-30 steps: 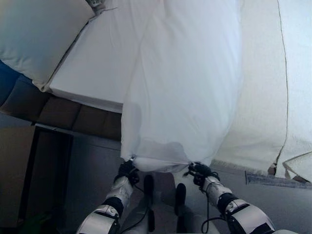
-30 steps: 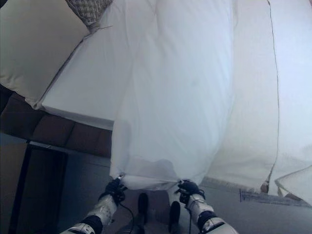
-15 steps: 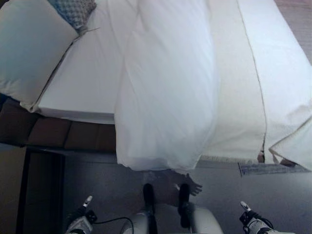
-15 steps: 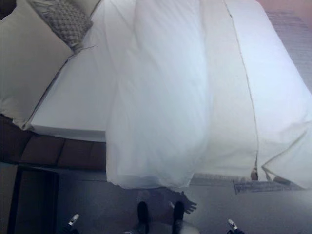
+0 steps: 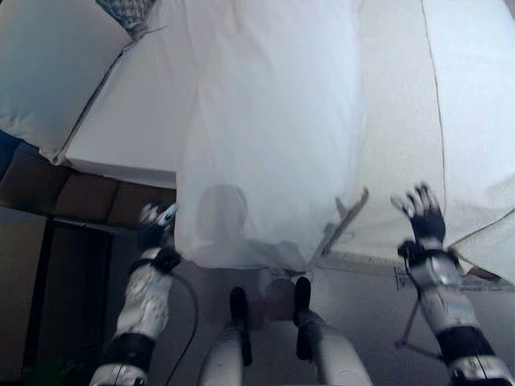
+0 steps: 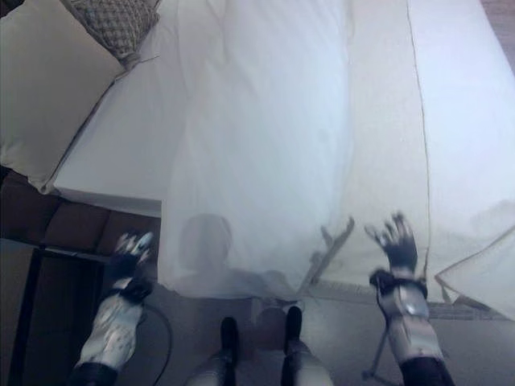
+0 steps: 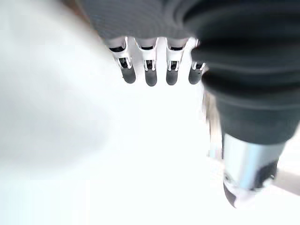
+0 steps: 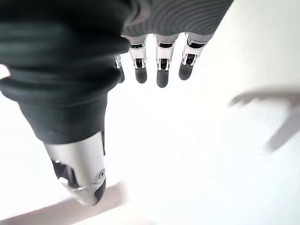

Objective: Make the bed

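Observation:
A white duvet (image 5: pixel 273 137) lies in a long bunched fold across the bed (image 5: pixel 129 129), its near end hanging over the bed's edge toward the floor. My left hand (image 5: pixel 154 229) is raised beside the duvet's hanging left corner, open, holding nothing. My right hand (image 5: pixel 422 215) is raised over the cream sheet (image 5: pixel 398 161) to the right of the duvet, open with fingers spread. In the wrist views the left hand's fingers (image 7: pixel 151 72) and the right hand's fingers (image 8: pixel 161 70) are straight over white cloth.
A large white pillow (image 5: pixel 48 68) and a patterned grey cushion (image 6: pixel 117 24) lie at the bed's head on the left. The dark padded bed base (image 5: pixel 72 197) runs below the mattress. A folded-back white cover (image 5: pixel 475 96) lies at right. Grey floor lies below.
One second ago both hands gripped the duvet's hanging edge. They have let go, dropped low and apart, then risen open on either side of the duvet. The camera has shifted.

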You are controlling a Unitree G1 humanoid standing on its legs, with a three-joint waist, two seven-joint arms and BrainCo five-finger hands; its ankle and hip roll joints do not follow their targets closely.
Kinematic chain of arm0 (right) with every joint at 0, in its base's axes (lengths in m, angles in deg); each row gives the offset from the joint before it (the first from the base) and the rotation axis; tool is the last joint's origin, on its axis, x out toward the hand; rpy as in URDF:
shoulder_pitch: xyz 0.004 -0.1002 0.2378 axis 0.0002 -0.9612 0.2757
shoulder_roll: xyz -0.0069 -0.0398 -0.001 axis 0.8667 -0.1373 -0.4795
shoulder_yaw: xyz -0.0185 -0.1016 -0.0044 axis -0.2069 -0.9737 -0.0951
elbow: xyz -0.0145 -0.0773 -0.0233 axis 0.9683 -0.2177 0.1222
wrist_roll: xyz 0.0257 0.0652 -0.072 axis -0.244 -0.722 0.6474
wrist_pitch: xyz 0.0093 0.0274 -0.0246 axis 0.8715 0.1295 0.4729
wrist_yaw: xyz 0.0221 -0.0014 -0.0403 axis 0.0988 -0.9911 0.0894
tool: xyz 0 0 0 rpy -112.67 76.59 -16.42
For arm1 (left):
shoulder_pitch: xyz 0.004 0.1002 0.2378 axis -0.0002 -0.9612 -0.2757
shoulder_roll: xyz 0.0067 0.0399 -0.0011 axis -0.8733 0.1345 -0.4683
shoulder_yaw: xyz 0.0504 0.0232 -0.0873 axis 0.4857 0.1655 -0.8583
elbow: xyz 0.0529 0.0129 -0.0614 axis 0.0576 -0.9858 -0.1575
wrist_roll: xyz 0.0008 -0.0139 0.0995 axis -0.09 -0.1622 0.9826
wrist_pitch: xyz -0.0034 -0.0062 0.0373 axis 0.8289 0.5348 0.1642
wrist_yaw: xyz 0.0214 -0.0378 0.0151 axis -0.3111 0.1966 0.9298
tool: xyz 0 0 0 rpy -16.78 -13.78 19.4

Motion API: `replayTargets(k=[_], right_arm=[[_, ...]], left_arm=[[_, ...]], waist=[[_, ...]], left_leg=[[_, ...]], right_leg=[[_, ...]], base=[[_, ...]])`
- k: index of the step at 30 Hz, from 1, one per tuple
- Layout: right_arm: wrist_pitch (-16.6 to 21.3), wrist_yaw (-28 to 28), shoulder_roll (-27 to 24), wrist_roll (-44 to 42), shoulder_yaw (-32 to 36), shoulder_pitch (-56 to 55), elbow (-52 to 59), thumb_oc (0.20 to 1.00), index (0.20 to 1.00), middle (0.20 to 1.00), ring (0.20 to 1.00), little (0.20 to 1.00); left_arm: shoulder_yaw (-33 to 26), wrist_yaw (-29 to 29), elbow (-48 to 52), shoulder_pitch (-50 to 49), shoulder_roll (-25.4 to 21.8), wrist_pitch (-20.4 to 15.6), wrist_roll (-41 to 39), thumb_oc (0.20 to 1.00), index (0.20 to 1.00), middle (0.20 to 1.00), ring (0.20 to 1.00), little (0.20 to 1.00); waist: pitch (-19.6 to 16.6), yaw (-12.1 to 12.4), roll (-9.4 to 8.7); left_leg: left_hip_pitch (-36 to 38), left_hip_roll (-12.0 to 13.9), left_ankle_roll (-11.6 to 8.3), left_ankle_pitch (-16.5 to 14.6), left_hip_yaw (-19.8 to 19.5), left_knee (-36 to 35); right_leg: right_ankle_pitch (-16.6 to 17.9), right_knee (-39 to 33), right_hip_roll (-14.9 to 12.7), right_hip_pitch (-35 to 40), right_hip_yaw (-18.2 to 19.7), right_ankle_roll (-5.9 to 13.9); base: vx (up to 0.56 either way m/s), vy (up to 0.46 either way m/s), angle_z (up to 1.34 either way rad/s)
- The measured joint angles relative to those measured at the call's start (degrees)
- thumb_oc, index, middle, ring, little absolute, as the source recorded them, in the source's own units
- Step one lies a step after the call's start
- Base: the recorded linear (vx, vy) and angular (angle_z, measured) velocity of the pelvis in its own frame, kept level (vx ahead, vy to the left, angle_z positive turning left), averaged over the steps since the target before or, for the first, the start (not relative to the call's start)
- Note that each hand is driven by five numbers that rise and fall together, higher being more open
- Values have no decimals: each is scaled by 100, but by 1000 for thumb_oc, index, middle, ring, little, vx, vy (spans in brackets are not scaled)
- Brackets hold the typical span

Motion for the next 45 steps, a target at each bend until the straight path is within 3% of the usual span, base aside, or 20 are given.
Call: replayTargets(k=[5,7,9,15,23,28,36,41,45], right_arm=[[27,-511,545,-1217,-1059,534,130,1000,1000,1000,1000,1000],[63,-511,535,-1886,-1438,1067,7,1000,1000,1000,1000,1000],[72,-523,623,-2241,-1561,1634,-128,1000,1000,1000,1000,1000],[98,-487,796,-2759,-2032,2784,-1021,1000,1000,1000,1000,1000],[-56,634,733,-2440,-2449,3710,-2804,1000,1000,1000,1000,1000],[-62,1104,854,-2180,-2413,4289,-3635,1000,1000,1000,1000,1000],[-237,1650,624,-945,-2555,5139,-4862,1000,1000,1000,1000,1000],[-502,1858,486,-195,-2284,4911,-5077,1000,1000,1000,1000,1000],[-879,2066,442,-37,-1328,3624,-5856,1000,1000,1000,1000,1000]], left_arm=[[569,-405,286,885,263,128,-1086,1000,1000,1000,1000,1000],[965,-408,88,1472,87,135,-1501,1000,1000,1000,1000,1000],[1002,-377,26,1944,164,123,-1712,1000,1000,1000,1000,1000],[1021,-197,-942,2959,265,95,-2035,1000,1000,1000,1000,1000],[845,429,-2591,3647,296,-35,-2022,1000,1000,1000,1000,1000],[990,886,-3255,4155,385,-72,-1921,1000,1000,1000,1000,1000],[1032,1388,-4102,4627,343,-28,-1387,1000,1000,1000,1000,1000],[608,1536,-4683,4103,-116,245,-1126,1000,1000,1000,1000,1000],[-22,1632,-4732,3294,-228,300,-1063,1000,1000,1000,1000,1000]], waist=[[15,-11,9],[44,-4,-12],[76,3,-44],[326,13,-332],[530,155,-626],[534,150,-632],[506,154,-628],[486,183,-626],[481,329,-597]], left_leg=[[-55,-81,60,51,74,-175],[-198,-134,107,90,112,-255],[-407,-180,158,129,199,-284],[-890,-231,183,164,207,-262],[-1931,-166,136,230,121,-145],[-2414,-151,111,219,-49,59],[-3099,-167,55,305,-273,272],[-3285,-154,45,318,-312,362],[-3385,-198,49,311,-321,470]], right_leg=[[112,-80,-22,-156,150,-16],[190,-124,-34,-348,313,39],[301,-214,-69,-556,375,63],[442,-319,-102,-996,482,94],[681,-573,-82,-1828,459,84],[687,-573,-63,-2126,371,77],[732,-573,-58,-2608,174,56],[760,-457,-53,-2791,116,9],[575,-91,-121,-2978,112,0]], base=[[22,74,-13],[19,48,-13],[29,31,-14],[14,13,-2],[42,-25,2],[20,-17,14],[8,-12,10],[-35,21,2],[-42,68,6]])
